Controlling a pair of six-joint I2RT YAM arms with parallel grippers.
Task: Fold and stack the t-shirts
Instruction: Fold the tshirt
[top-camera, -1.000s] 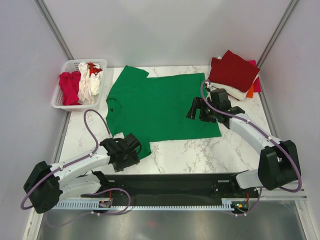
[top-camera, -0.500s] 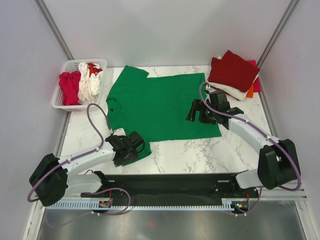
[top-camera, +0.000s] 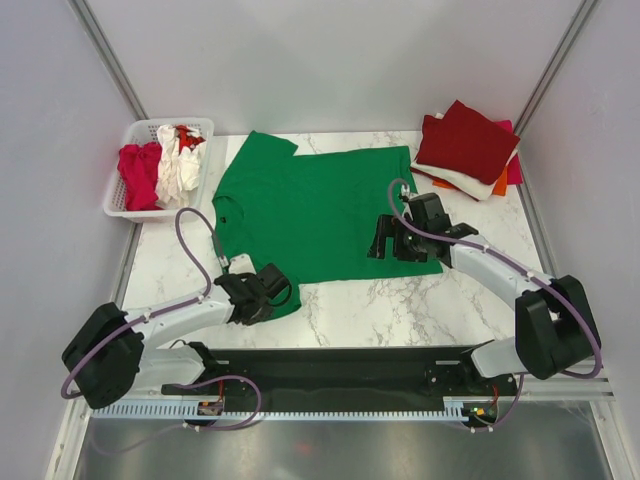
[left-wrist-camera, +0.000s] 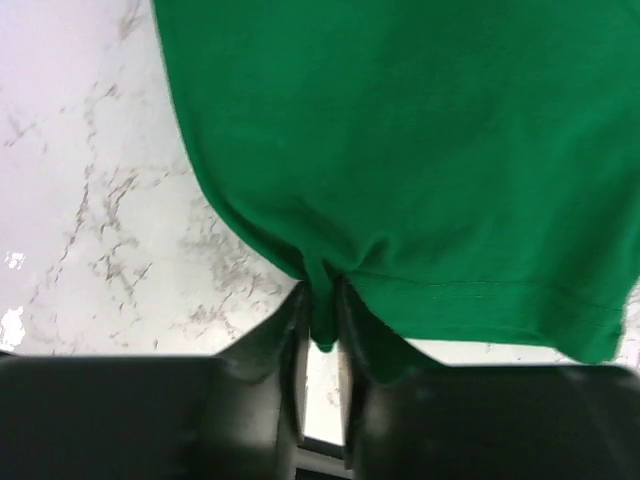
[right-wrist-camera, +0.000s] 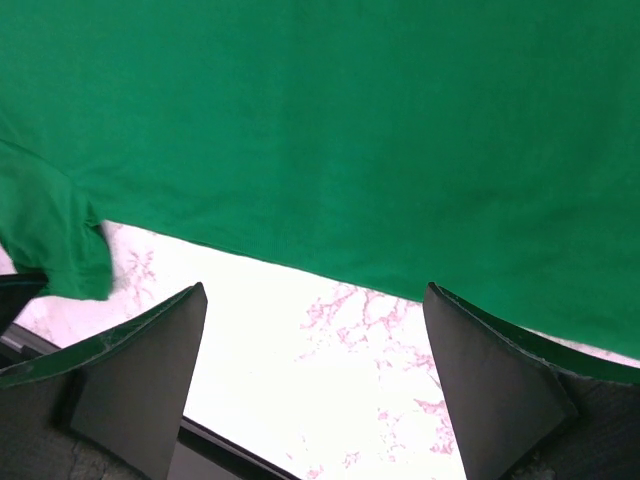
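The bright green t-shirt (top-camera: 310, 210) lies spread flat on the marble table (top-camera: 390, 305), collar to the left. My left gripper (top-camera: 262, 300) sits at its near-left sleeve. In the left wrist view the left gripper (left-wrist-camera: 322, 300) is shut on a pinched fold of the green t-shirt's (left-wrist-camera: 420, 150) sleeve edge. My right gripper (top-camera: 386, 240) hovers over the shirt's near-right hem. Its jaws stand wide open in the right wrist view, where the right gripper (right-wrist-camera: 313, 300) has bare marble between its fingers and the green hem (right-wrist-camera: 330, 130) just beyond them.
A stack of folded shirts sits at the back right, dark red (top-camera: 468, 140) on top, with white, orange and magenta edges showing below. At the back left a white slatted basket (top-camera: 112, 200) holds a magenta shirt (top-camera: 137, 175) and a white one (top-camera: 178, 165).
My left gripper has slid forward onto the sleeve and closed on its edge. The right gripper has shifted slightly nearer, still open.
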